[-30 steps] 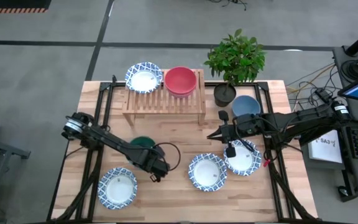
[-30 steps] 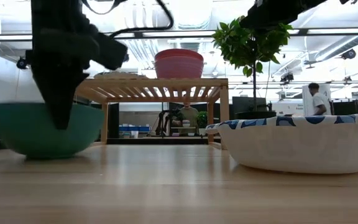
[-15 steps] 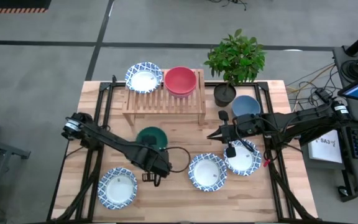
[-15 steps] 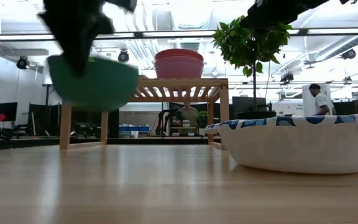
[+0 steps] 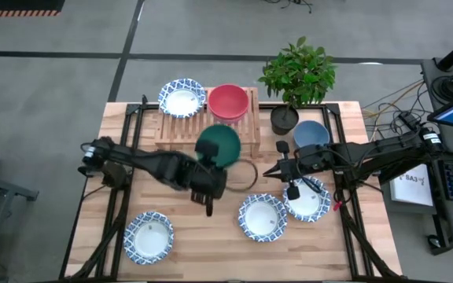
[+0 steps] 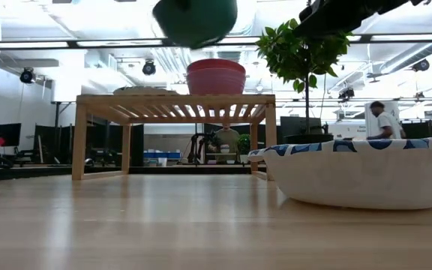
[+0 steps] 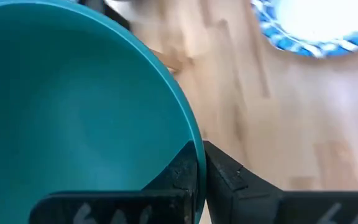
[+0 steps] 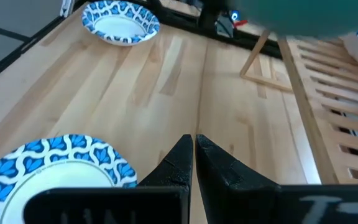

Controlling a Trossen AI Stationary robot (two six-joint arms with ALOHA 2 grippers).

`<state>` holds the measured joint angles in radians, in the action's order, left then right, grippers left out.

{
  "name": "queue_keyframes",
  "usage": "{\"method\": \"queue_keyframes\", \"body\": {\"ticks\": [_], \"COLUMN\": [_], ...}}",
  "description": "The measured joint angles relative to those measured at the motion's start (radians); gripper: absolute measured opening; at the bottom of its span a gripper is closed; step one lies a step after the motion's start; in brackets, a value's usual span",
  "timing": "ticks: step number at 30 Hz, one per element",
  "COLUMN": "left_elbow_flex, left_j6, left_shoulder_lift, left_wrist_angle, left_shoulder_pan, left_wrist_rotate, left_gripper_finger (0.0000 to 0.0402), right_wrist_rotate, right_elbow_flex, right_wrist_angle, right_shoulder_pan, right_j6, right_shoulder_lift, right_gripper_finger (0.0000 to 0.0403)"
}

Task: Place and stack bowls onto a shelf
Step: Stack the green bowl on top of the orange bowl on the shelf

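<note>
While left claw (image 5: 210, 206) clamps green bowl (image 5: 218, 145) rim aloft at shelf's (image 5: 181, 130) 5 o'clock, right claw (image 5: 292, 191) pinched together, idle.

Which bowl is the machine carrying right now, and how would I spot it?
Find the low wooden shelf at the back of the table, beside the potted plant. Just in front of its right half, above the table, the left arm's fingers pinch the rim of the green bowl. It is the only green one and the only bowl in the air.
</note>
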<state>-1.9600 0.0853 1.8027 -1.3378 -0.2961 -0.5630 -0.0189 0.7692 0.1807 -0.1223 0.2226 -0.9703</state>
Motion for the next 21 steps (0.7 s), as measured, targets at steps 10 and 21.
{"method": "queue_keyframes", "body": {"ticks": [10,21], "left_elbow_flex": [-0.127,-0.155], "left_j6": [0.255,0.457], "left_shoulder_lift": [0.001,0.002], "left_wrist_angle": [0.015,0.14], "left_shoulder_pan": [0.2,0.5], "left_wrist_rotate": [-0.006,0.181], "left_gripper_finger": [0.0,0.0], "right_wrist_rotate": [0.0,0.0], "right_elbow_flex": [0.0,0.0], "right_wrist_angle": [0.027,0.032], "right_shoulder_pan": [0.0,0.0], "right_j6": [0.01,0.025], "right_shoulder_lift": [0.002,0.002], "right_gripper_finger": [0.0009,0.0009]}}
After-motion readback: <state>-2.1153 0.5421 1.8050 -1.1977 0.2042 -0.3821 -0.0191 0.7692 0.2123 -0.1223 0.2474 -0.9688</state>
